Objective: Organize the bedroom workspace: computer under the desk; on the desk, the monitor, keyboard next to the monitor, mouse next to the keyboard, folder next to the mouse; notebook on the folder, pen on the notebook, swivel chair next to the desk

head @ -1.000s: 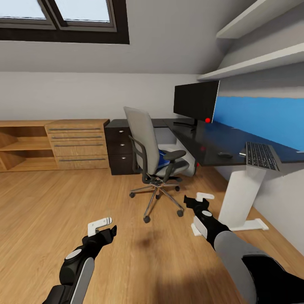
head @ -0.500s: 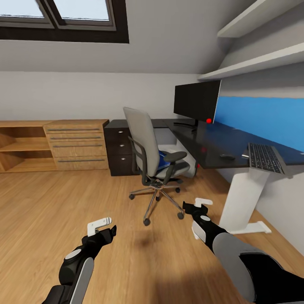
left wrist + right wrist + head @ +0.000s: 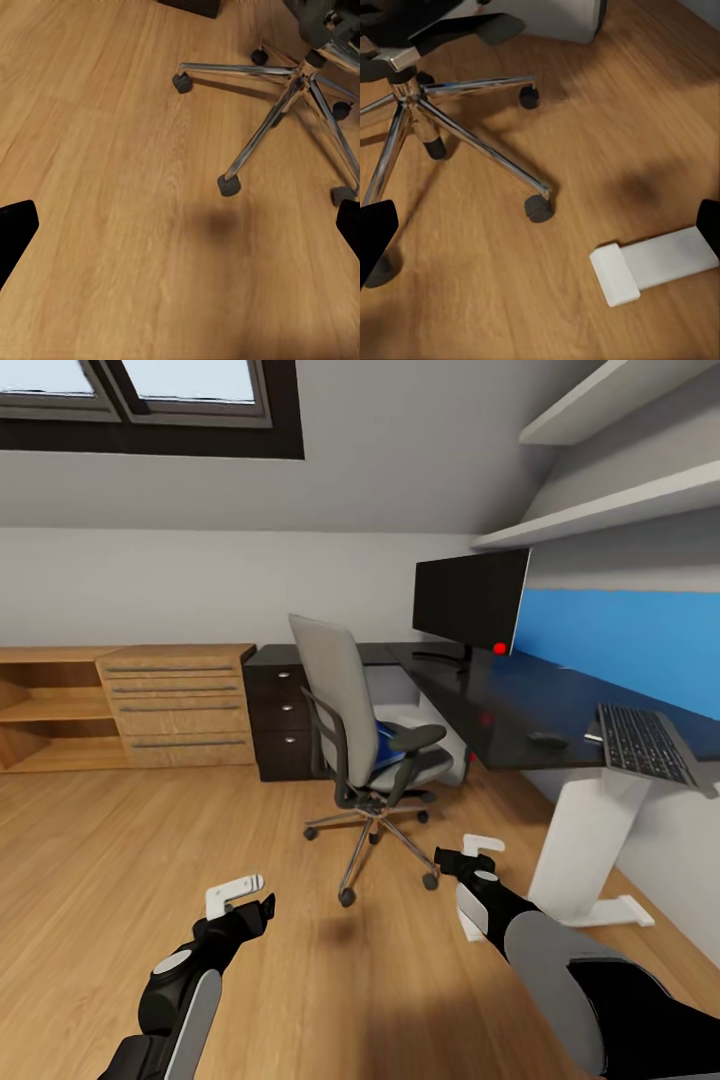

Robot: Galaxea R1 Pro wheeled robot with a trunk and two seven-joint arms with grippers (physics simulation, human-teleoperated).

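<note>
The swivel chair stands on the wooden floor ahead, turned toward the desk, with the blue folder lying on its seat. The wide black monitor stands at the desk's back corner. The keyboard lies tilted over the desk's near edge, and the small dark mouse sits just left of it. A light-grey computer shows under the desk, mostly behind the chair. My left gripper and right gripper hover open and empty above the floor, short of the chair's chrome base.
The desk's white leg and its flat foot stand just right of my right gripper. A black drawer unit and a light wooden drawer chest line the back wall. Wall shelves hang over the desk.
The whole view has crept forward, so chair and desk look slightly nearer. My right gripper sits a little lower in the picture. Nothing on the desk or chair has moved.
</note>
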